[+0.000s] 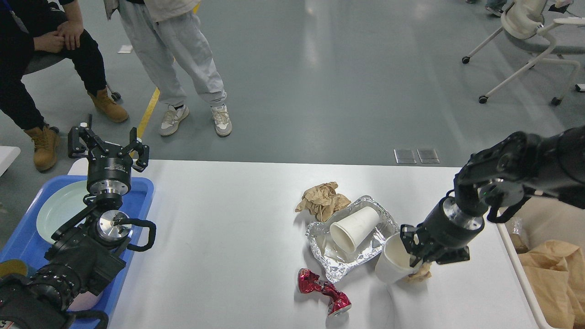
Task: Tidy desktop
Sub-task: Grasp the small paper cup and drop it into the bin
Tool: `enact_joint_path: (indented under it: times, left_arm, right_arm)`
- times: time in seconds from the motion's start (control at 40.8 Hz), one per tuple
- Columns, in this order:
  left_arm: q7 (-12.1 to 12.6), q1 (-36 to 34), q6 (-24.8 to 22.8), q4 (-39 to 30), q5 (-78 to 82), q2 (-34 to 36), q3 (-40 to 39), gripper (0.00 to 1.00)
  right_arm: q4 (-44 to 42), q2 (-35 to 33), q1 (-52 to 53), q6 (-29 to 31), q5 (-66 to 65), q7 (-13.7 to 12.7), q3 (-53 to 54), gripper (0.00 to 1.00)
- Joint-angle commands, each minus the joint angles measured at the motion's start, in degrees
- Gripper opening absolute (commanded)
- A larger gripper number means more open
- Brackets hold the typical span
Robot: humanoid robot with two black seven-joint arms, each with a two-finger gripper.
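White paper cup (394, 264), light and easily crushed, is pinched at its rim by the right gripper (418, 260), near right just above the desktop (228, 237). Left gripper (108, 148) hangs wide open over the blue tray (137, 192). Smooth top; bin (516, 256) close right.

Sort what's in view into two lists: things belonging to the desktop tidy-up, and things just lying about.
Job:
desktop
right pincer gripping paper cup
second cup
foil tray
brown paper wad
crushed red can

Not part of it:
office chair
people's legs
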Motion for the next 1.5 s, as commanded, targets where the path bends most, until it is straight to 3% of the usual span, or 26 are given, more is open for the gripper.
enact_joint_path:
  times: [0.0,0.294,0.564,0.711,0.957,1.03,1.055,1.079,1.226,1.275,1.472]
  left_arm:
    - [0.0,0.0,0.0,0.0,0.0,0.0,0.0,0.96]
    - [0.0,0.0,0.0,0.0,0.0,0.0,0.0,0.96]
    - [0.0,0.0,0.0,0.0,0.0,0.0,0.0,0.97]
    - [0.0,0.0,0.0,0.0,0.0,0.0,0.0,0.96]
    - [0.0,0.0,0.0,0.0,0.0,0.0,0.0,0.96]
    - [0.0,0.0,0.0,0.0,0.0,0.0,0.0,0.97]
    - [0.0,0.0,0.0,0.0,0.0,0.0,0.0,0.97]
    - [0.0,0.0,0.0,0.0,0.0,0.0,0.0,0.97]
    - [0.0,0.0,0.0,0.0,0.0,0.0,0.0,0.96]
    - [0.0,0.0,0.0,0.0,0.0,0.0,0.0,0.96]
    - [0.0,0.0,0.0,0.0,0.0,0.0,0.0,0.96]
  right_arm:
    - [0.6,-4.6,8.7,5.5,0.0,0.0,0.1,0.0]
    - [-3.6,-13.2,21.2,8.2,-0.2,-0.1,-0.4,0.0]
    - [-12.0,-18.5,19.6,6.9,-0.3,-0.2,-1.0,0.0]
    - [-20.3,-21.8,8.2,-1.1,0.2,-0.2,-1.2,0.0]
    - [-24.3,-24.9,-13.2,-29.6,0.2,-0.2,-0.4,0.0]
    - [-27.0,-24.9,-18.4,-33.2,0.2,-0.2,0.2,0.0]
    - [-28.2,-24.8,-20.3,-33.8,0.2,-0.2,0.6,0.03]
    - [-30.1,-24.7,-23.7,-33.9,0.2,-0.2,1.0,0.18]
    - [-34.8,-23.7,-32.7,-34.6,0.1,-0.1,1.6,0.74]
    - [-36.9,-22.7,-34.6,-34.6,0.1,-0.1,1.6,1.0]
    - [-39.7,-21.0,-39.3,-34.5,0.2,-0.2,1.8,1.0]
